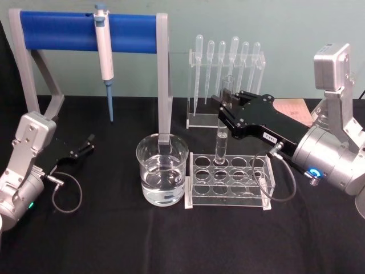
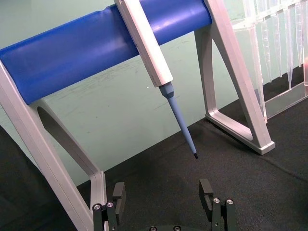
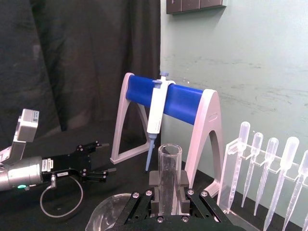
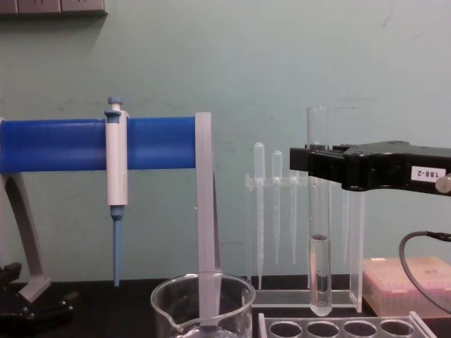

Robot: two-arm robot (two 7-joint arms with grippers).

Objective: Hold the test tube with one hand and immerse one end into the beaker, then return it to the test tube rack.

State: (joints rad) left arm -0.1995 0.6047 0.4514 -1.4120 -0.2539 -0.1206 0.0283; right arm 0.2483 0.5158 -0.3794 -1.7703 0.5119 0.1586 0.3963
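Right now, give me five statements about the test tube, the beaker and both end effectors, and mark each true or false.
1. The right end effector is shut on the test tube near its rim. True.
2. The test tube's lower end is dipped in the beaker. False: it stands upright at the rack, beside the beaker.
3. The beaker is empty. False: it holds clear liquid.
4. The left end effector is open and holds nothing. True.
5. The pipettor lies flat on the table. False: it hangs from the blue bar.
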